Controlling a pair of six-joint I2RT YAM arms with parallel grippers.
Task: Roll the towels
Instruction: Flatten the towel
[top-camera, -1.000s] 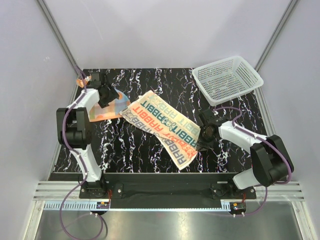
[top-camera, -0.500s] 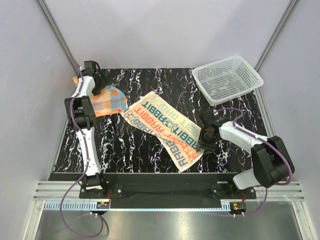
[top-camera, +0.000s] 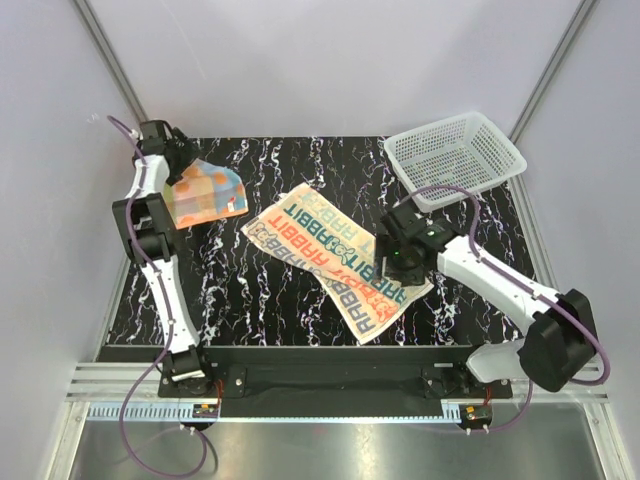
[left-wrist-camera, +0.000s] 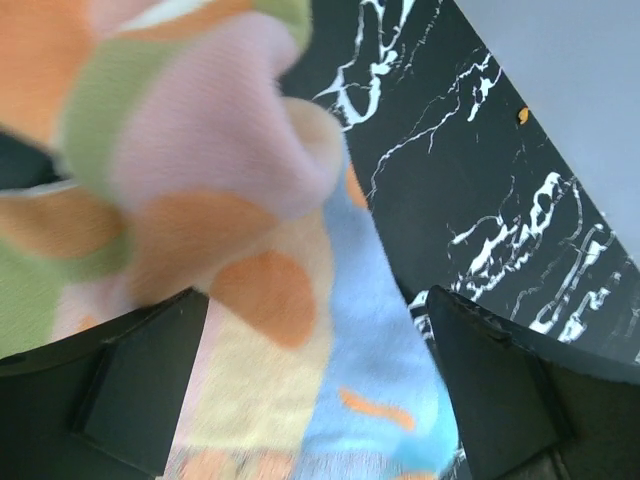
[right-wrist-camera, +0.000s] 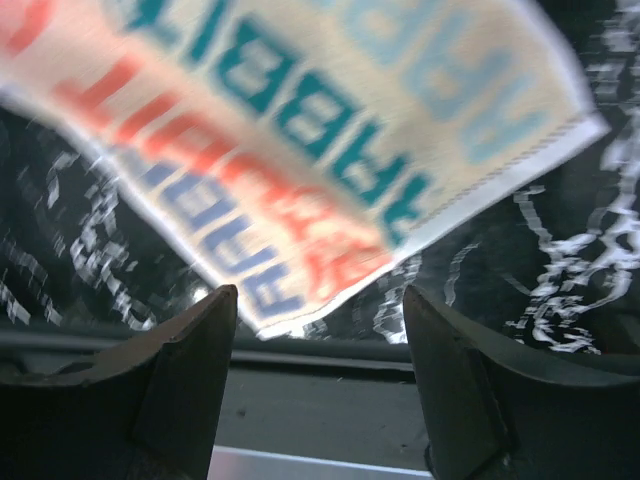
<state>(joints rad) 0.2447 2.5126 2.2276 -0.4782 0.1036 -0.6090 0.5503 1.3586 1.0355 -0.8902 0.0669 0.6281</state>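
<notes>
So, left claw (left-wrist-camera: 315, 300): spread wide, gripping nothing
orange towel (top-camera: 205, 193): bunched at far-left corner of the surface (top-camera: 250, 295), right by that claw
right claw (right-wrist-camera: 318, 295): spread apart, empty
cream RABBIT towel (top-camera: 320, 250): flat mid-surface, under right claw

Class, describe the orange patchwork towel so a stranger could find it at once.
Start at the black, white-veined table and go to its far left corner. There, beside the left arm, sits a small orange cloth with blue, green and yellow patches. Unlike the cream towel with RABBIT lettering spread mid-table, it shows colour blocks, not words.
</notes>
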